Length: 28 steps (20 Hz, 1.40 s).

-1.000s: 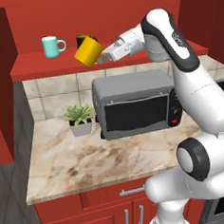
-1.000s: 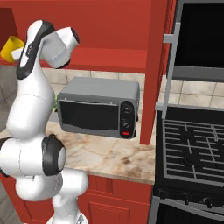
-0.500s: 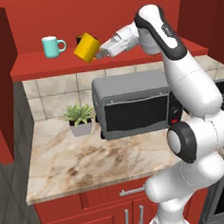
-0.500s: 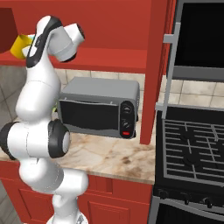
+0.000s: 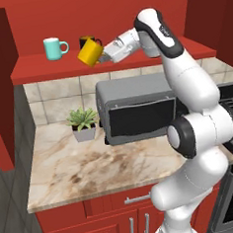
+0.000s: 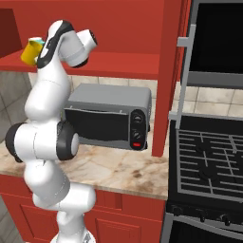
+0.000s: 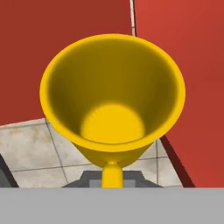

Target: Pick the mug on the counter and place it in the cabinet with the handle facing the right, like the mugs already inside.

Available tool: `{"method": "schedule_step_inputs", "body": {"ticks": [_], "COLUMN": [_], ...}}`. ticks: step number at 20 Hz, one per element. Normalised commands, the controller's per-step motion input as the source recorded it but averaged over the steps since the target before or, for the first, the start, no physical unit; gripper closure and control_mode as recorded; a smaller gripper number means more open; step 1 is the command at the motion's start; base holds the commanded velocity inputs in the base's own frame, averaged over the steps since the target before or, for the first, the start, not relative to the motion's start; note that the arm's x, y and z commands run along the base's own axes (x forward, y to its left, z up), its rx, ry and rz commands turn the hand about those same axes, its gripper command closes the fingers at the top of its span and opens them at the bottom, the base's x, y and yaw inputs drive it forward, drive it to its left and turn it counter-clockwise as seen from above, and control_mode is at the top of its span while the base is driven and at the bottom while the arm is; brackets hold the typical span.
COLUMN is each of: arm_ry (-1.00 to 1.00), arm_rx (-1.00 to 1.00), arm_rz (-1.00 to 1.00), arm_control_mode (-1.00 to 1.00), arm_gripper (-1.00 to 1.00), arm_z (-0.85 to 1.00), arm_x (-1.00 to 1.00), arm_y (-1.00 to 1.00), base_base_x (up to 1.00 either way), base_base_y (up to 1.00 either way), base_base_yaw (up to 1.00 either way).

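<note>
Fingers of the gripper [image 5: 104, 56] are clamped on the yellow mug [image 5: 90, 53], held tilted just in front of the black mug [image 5: 88, 41], off the cabinet shelf [image 5: 60, 67]. Level it (handle rightward), then set it down beside the black mug.

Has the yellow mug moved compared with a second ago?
Yes. In the left base view the yellow mug has turned slightly more upright, and still overlaps the black mug on the cabinet shelf.
</note>
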Motion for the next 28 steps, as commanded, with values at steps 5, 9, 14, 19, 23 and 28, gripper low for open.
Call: {"method": "schedule_step_inputs", "body": {"ticks": [5, 9, 14, 19, 23, 28], "arm_ry": [-0.08, -0.05, -0.01, 0.00, 0.00, 0.00], "arm_rx": [0.00, 0.00, 0.00, -0.03, -0.07, -0.09], "arm_rz": [0.00, 0.00, -0.01, -0.02, -0.02, -0.02], "arm_control_mode": [-1.00, -1.00, -1.00, -1.00, -1.00, -1.00], "arm_gripper": [1.00, 1.00, 1.00, 1.00, 1.00, 1.00], "arm_z": [-0.01, 0.00, 0.00, 0.00, -0.03, -0.08], "arm_x": [0.44, 0.49, 0.49, 0.49, 0.41, 0.21], "arm_y": [0.00, 0.00, 0.00, 0.00, 0.00, 0.01], "base_base_x": [0.00, 0.00, 0.00, 0.00, 0.00, 0.00], "base_base_y": [0.00, 0.00, 0.00, 0.00, 0.00, 0.00], "base_base_yaw": [0.00, 0.00, 0.00, 0.00, 0.00, 0.00]}}
